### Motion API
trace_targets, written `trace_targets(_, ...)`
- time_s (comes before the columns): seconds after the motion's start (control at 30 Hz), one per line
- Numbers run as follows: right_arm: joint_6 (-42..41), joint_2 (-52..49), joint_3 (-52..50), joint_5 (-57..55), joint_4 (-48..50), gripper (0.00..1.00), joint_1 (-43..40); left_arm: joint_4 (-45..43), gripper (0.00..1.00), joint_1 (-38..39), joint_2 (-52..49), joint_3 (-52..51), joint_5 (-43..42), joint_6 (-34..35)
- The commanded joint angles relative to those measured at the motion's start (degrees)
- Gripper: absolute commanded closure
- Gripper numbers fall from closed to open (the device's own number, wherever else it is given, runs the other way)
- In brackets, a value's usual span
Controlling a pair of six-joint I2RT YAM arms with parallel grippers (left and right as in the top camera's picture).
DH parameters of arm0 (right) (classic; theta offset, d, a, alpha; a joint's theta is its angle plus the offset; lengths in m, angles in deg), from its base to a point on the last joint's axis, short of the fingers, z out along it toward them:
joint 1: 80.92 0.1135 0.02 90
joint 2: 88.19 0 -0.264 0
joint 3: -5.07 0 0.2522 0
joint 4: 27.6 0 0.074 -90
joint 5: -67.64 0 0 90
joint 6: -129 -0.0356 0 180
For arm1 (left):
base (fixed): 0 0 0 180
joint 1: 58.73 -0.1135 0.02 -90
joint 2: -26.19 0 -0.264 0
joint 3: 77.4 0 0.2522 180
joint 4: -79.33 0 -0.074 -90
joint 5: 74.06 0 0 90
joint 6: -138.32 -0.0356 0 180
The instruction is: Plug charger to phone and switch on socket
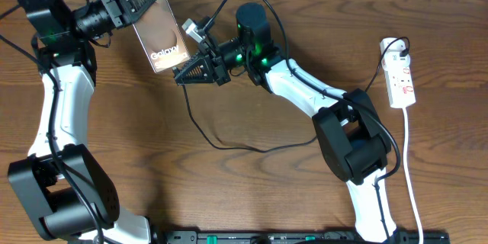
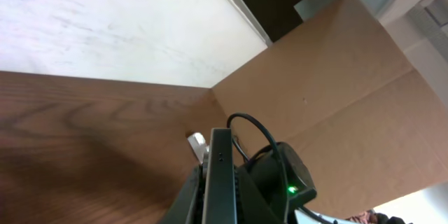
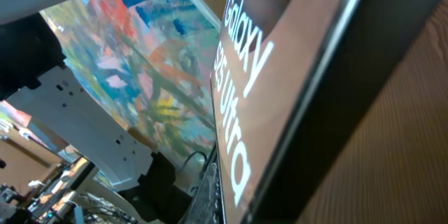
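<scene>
- Brown wood table (image 1: pixel 252 198) lies under both of your arms.
- Your left gripper (image 1: pixel 149 1) is clamped on the phone (image 1: pixel 162 30) at its far edge. It holds the phone off the wood and tilted, with the glossy face up toward the overhead camera.
- In your left wrist view the phone (image 2: pixel 220 175) shows edge-on, as a thin dark slab between the fingers.
- The white "Galaxy" lettering reads clearly from above. In your right wrist view the phone (image 3: pixel 280 77) fills about a third of the picture, very close to the lens.
- Your right gripper (image 1: pixel 183 75) sits right at the phone's near edge with its fingers drawn close together. You cannot tell whether they pinch anything, because the tips are too dark and small.
- The charger (image 1: pixel 229 148) runs out from under those tips. It loops across the wood toward you and curves back under the right arm. Its plug tip is not visible.
- The socket (image 1: pixel 402 76) lies flat at the far right of the table, well apart from both grippers. It has a black plug (image 1: pixel 396 46) in its far end and its white cord trails toward you.
</scene>
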Motion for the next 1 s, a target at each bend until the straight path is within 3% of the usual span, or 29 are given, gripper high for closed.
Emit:
trace_targets(0.0,-4.15,0.66,0.81,-5.42,2.58,0.99,-0.79,0.04,0.93,0.28,0.28,0.55,-3.02,-1.33)
trace_targets(0.97,-8.61,0.66,0.81,-14.43,2.75,0.99,-0.85,0.02,0.92,0.31,0.28,0.55,-3.21,-5.79)
